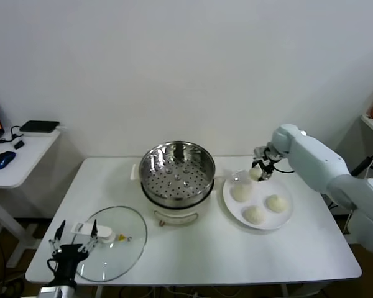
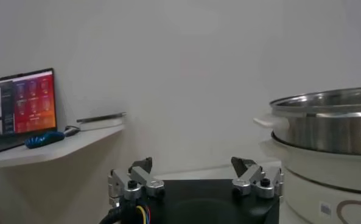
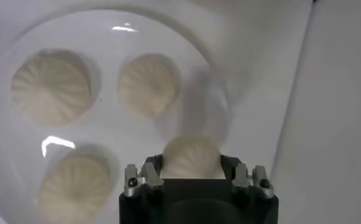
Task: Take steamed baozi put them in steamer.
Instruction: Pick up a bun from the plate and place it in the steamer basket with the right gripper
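Soft dough is the risk: the right gripper [image 1: 259, 172], fingers clenched on a baozi [image 3: 191, 156] above the plate [image 1: 285, 217], could squash or drop it before the steamer [image 1: 177, 174].

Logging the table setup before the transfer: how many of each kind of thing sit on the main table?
Baozi: 4, one in the right pincer, three on the plate, e.g.
Plate: 1
Steamer: 1
Glass lid: 1
Total: 7

table [image 1: 311, 248] | on it: steamer [image 1: 177, 174], plate [image 1: 285, 220], glass lid [image 1: 115, 242]
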Controlling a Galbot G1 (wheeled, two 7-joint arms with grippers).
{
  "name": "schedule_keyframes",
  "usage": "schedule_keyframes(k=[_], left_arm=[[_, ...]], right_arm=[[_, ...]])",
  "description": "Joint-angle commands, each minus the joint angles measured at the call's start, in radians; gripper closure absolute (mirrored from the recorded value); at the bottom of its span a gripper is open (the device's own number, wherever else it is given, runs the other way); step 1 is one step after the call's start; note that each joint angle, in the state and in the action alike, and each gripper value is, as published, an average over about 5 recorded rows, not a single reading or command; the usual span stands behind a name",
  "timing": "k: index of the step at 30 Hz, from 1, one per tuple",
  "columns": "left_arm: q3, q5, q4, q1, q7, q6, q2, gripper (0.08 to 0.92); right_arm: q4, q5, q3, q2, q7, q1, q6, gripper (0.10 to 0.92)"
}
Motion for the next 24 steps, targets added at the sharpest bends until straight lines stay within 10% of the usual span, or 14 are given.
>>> schedule_keyframes(k=[1,24], left_arm=[[0.000,0.001,-0.002,0.001,0.000,0.000,-0.002,0.177],[-0.011,0.002,-0.021,0.013,-0.003,-0.001,-0.003,0.177]], right_arm=[[0.156,0.056,-0.093,-0.045,-0.004,0.115,0.029,0.387],[0.416,0.318,-0.363,0.139,-0.009,0.527,0.106,0.406]])
